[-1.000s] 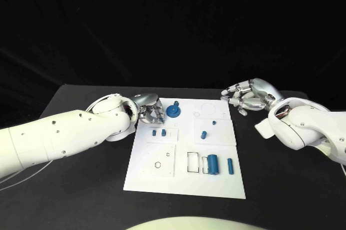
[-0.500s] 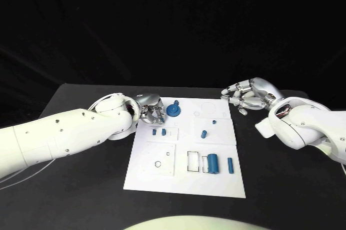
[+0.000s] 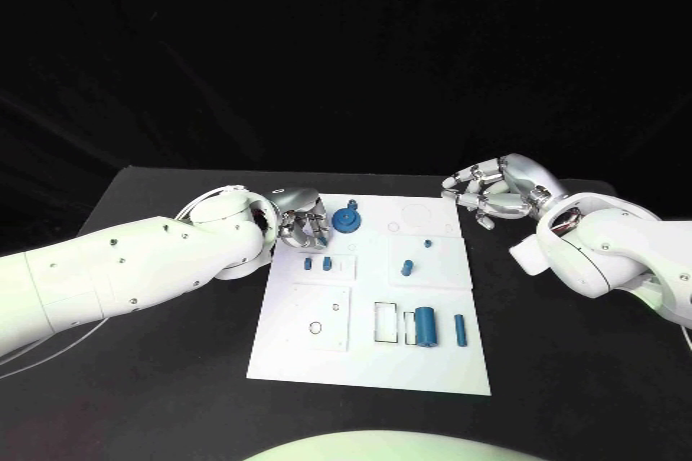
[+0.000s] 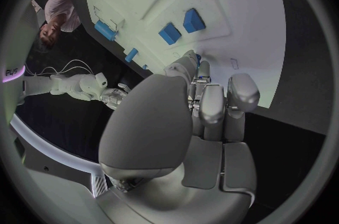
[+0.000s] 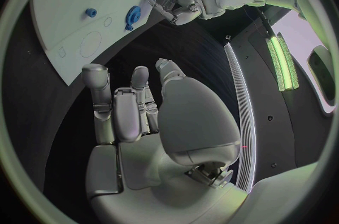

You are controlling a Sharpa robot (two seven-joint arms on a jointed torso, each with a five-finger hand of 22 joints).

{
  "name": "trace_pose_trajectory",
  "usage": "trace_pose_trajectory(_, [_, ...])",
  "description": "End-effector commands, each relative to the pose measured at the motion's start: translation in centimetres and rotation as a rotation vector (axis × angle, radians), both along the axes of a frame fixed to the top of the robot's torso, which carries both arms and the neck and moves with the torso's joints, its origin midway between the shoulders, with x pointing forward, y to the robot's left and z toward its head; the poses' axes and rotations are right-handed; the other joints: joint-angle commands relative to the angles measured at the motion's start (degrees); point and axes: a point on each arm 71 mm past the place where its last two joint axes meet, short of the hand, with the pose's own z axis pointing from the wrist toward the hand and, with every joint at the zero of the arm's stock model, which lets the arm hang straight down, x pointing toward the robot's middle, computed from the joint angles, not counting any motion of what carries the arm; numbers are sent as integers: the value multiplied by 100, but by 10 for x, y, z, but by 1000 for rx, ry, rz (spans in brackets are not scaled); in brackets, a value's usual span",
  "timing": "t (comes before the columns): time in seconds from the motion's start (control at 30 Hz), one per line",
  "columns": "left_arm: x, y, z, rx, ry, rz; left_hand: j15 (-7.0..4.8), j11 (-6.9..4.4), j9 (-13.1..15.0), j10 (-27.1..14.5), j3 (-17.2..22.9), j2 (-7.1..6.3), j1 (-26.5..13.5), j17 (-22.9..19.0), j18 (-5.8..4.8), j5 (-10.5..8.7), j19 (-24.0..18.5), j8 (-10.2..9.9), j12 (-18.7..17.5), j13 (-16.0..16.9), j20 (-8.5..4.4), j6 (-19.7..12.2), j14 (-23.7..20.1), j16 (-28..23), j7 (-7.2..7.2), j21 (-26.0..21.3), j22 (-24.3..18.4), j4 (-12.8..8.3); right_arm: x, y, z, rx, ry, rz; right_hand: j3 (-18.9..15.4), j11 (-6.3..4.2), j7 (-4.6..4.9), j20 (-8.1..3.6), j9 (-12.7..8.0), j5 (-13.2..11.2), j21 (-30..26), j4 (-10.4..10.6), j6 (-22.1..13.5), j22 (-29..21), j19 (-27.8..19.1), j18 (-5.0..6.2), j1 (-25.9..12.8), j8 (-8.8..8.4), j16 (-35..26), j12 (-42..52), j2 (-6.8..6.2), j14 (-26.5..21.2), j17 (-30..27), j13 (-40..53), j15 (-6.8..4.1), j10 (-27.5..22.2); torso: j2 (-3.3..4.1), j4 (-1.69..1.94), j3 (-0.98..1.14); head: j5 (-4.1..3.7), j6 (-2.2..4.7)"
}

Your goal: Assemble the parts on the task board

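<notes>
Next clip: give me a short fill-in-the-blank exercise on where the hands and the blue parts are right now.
1. The left hand is at the far ____ corner of the white board.
2. The right hand is over the ____ table, off the board's far right corner.
3. The blue gear lies just beside the ____ hand.
4. The big blue cylinder lies ____ the slim blue pin.

Missing words: left; black; left; beside

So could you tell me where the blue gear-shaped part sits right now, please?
In the head view the gear-shaped part stands at the task board's far edge, on its left side, just beside the left hand.
</notes>
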Motion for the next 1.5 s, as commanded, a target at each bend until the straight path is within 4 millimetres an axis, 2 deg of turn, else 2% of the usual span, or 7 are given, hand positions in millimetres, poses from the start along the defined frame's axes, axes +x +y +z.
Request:
trace_pose_trajectory(0.03, [-1, -1, -1, 23, 14, -11, 7, 5, -4, 54, 41, -31, -9, -10, -100, 2, 30, -33, -38, 13, -9, 43, 25, 18, -13, 7, -1, -10, 0, 1, 0, -1, -6, 11, -12, 6, 23, -18, 9, 33, -21, 30, 18, -5, -5, 75, 47, 18, -18, 36, -13, 2, -5, -1, -11, 36, 0, 0, -1, 2, -6])
trace_pose_trajectory(0.43, [-1, -2, 0, 12, 9, -12, 6, 5, -7, 55, 48, -43, -39, -7, -96, 2, 14, -40, -45, 18, -10, 43, 24, 22, -15, -6, -19, -11, 0, 1, 0, -1, -7, 9, -10, 6, 22, -19, 10, 34, -20, 32, 19, -3, -1, 74, 52, 18, -16, 41, -10, 4, 0, -2, -12, 42, 1, 1, 0, -1, -11])
trace_pose_trajectory(0.7, [-1, -3, 0, 0, 8, -7, 21, 28, -64, 38, 89, -99, -106, -41, -91, 2, -13, -129, -85, 30, -4, -128, 8, 16, 27, -25, -41, -26, 0, 1, 0, -1, -6, 9, -10, 6, 22, -19, 10, 34, -20, 32, 19, -3, -1, 74, 52, 18, -16, 41, -10, 4, 0, -2, -12, 42, -1, -4, 0, -1, -19])
trace_pose_trajectory(1.27, [0, 0, -1, 10, 19, 5, 32, 42, -94, 40, 123, -108, -148, -57, -90, 2, -20, -130, -99, 41, 5, -201, 2, 16, 52, -29, -43, -26, 0, 2, 0, -2, -2, 13, -10, 6, 22, -19, 10, 34, -20, 32, 19, -3, -1, 74, 52, 18, -16, 41, -10, 4, 0, -2, -12, 42, -2, 0, 0, -9, -20])
trace_pose_trajectory(1.5, [0, 1, -1, 13, 21, 7, 38, 44, -186, 31, 165, -173, -205, -92, -84, 1, -41, -147, -125, 59, 17, -469, -13, 12, 53, -47, -63, -38, 0, 2, 0, -2, -3, 12, -9, 5, 22, -19, 10, 35, -39, 34, 18, -15, -8, 77, 55, 18, -28, 30, -7, 0, -16, -21, -13, 36, 2, -1, 0, -10, -20])
